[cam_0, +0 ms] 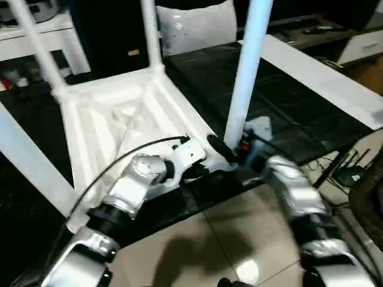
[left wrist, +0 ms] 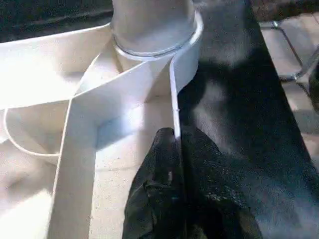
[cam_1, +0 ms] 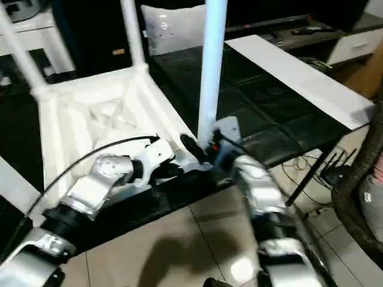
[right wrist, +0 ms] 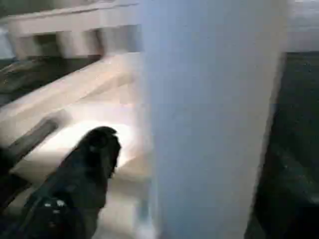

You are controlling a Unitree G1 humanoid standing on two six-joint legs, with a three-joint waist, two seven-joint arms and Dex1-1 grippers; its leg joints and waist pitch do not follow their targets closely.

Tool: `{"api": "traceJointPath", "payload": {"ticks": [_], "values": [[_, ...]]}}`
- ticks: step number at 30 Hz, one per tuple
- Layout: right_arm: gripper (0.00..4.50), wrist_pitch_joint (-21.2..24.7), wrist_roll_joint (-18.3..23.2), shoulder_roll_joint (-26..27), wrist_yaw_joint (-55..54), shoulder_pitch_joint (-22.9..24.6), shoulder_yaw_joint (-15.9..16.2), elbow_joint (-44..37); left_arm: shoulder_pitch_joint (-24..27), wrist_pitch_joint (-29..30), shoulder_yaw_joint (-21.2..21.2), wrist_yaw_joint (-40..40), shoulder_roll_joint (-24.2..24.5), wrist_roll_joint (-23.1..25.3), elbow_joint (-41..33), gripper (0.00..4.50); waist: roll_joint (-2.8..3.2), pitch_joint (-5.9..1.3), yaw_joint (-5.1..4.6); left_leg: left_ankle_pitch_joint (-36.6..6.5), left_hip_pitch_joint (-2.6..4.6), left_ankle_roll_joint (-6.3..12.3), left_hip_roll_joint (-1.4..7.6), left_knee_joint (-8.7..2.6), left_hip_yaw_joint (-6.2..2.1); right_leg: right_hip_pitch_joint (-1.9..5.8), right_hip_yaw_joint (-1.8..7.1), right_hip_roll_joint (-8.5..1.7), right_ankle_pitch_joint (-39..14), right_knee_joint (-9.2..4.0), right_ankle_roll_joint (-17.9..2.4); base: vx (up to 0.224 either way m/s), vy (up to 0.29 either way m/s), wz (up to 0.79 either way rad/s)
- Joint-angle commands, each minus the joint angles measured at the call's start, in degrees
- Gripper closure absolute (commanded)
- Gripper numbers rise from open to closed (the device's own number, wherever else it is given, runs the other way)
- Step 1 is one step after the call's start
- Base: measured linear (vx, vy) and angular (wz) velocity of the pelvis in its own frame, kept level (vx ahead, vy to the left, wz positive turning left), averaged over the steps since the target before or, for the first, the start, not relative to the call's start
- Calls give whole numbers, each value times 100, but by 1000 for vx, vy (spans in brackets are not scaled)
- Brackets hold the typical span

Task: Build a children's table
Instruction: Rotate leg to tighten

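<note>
Mostly done, as far as I can judge: the children's table point(cam_0: 119, 119) lies upside down on the black bench point(cam_0: 287, 101), filling the left and centre of the head view, with its ribbed underside facing up. Three legs stand in their corner sockets: one at the upper left point(cam_0: 36, 42), one at the top centre point(cam_0: 151, 33), and the near leg point(cam_0: 245, 72) rising just right of centre. The fourth corner, toward the lower left, has its leg in too; checking each leg is seated and turning the table upright seem to be what is left.

Everything is plain white plastic, with crossing ribs and rounded sockets; the near leg looks faintly blue.

My left gripper point(left wrist: 174, 149) has its jaws together, clamped on the thin rim wall of the tabletop just beside the near socket point(left wrist: 154, 30). My right gripper point(right wrist: 94, 149) is close by the near leg's base with its jaws apart, gripping nothing.
</note>
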Motion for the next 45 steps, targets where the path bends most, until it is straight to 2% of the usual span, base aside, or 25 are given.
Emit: {"api": "traceJointPath", "payload": {"ticks": [1,3,8,12,13,15,18,19,20,22,24,28,30,32,35,38,42,44,45], "values": [[14,161,168,-277,741,70,87,-298,-24,-300,-211,-389,244,108,189,450,-74,-446,42,-323,-143,744,-2,-375,115,461,387,-360,-2323,-385,44,0,0,0],[5,190,192,-515,1116,46,143,-310,-51,-580,-352,-831,434,92,235,450,-85,-453,77,-220,-151,726,-3,-368,124,455,390,-362,-2352,-374,42,0,0,0],[1,153,124,-939,1937,-16,466,-329,-56,-1256,-681,-1747,826,71,240,450,-71,-446,119,-305,-116,672,19,-374,131,428,385,-350,-2503,-390,56,0,0,0],[1,230,145,-1128,2568,-137,655,-230,-112,-1733,-894,-2250,1030,70,336,450,-57,-461,258,-204,-83,651,59,-380,135,404,416,-349,-2376,-348,-59,0,0,0],[1,325,179,-1165,2829,-177,731,-186,-122,-1816,-952,-2379,1081,84,346,450,-64,-465,278,-203,-99,675,60,-379,136,417,423,-339,-2318,-325,-97,0,0,0],[17,383,211,-1198,3029,-210,798,-144,-136,-1901,-982,-2483,1111,93,376,450,-70,-467,312,-132,-94,674,72,-379,136,413,442,-353,-2255,-304,-134,0,0,0],[46,326,160,-1271,3523,-290,1064,-47,-183,-2085,-1042,-2676,1189,146,426,450,-92,-469,372,-116,-95,651,68,-380,149,414,456,-359,-2331,-299,-121,0,0,0],[64,334,157,-1276,3624,-299,1118,-43,-190,-2094,-1037,-2693,1193,147,429,450,-108,-469,376,-117,-103,634,70,-382,151,419,456,-359,-2351,-303,-106,0,0,0],[64,399,187,-1272,3754,-306,1177,-51,-198,-2108,-1036,-2728,1197,139,431,450,-119,-470,379,-129,-101,624,65,-380,154,419,449,-353,-2372,-305,-95,0,0,0],[91,463,218,-1247,3907,-320,1259,-51,-201,-2105,-1039,-2777,1200,115,411,450,-122,-469,379,-179,-103,578,62,-384,156,423,440,-349,-2453,-321,-40,0,0,0],[98,510,231,-1229,3982,-337,1297,-34,-204,-2115,-1047,-2810,1201,90,412,450,-126,-474,377,-191,-102,544,65,-387,152,425,442,-353,-2472,-323,-11,0,0,0],[136,541,210,-1156,4193,-413,1372,123,-206,-2175,-1063,-2906,1202,39,445,450,-124,-486,378,-199,-99,529,61,-385,157,421,439,-347,-2434,-318,-43,0,0,0],[136,569,220,-1143,4240,-435,1383,178,-205,-2187,-1067,-2920,1204,32,457,450,-129,-487,385,-191,-95,517,70,-385,156,421,445,-350,-2432,-318,-49,0,0,0],[166,594,233,-1134,4309,-465,1400,243,-205,-2212,-1059,-2942,1199,32,491,450,-130,-490,392,-171,-97,520,71,-386,156,422,448,-347,-2398,-307,-67,0,0,0],[176,628,251,-1112,4329,-474,1392,257,-193,-2198,-1044,-2956,1206,25,504,450,-141,-490,396,-146,-101,514,71,-386,158,426,451,-348,-2400,-305,-66,0,0,0],[205,702,311,-1059,4287,-464,1324,248,-146,-2085,-984,-2998,1208,-42,460,450,-149,-491,400,-150,-98,502,75,-388,160,423,452,-351,-2420,-305,-59,0,0,0],[239,737,343,-914,3792,-384,1118,173,8,-1521,-772,-2923,1151,-288,170,450,-149,-491,392,-140,-103,477,71,-388,162,426,452,-352,-2411,-299,-69,0,0,0],[240,788,268,-806,3313,-358,1025,143,86,-1181,-665,-2789,1102,-379,20,450,-150,-473,348,-170,-107,417,80,-404,169,430,456,-360,-2456,-303,-58,0,0,0],[245,788,268,-806,3313,-358,1025,143,86,-1181,-665,-2789,1102,-379,20,450,-158,-446,324,-286,-112,398,45,-405,175,428,430,-338,-2653,-359,34,0,0,0]]}}
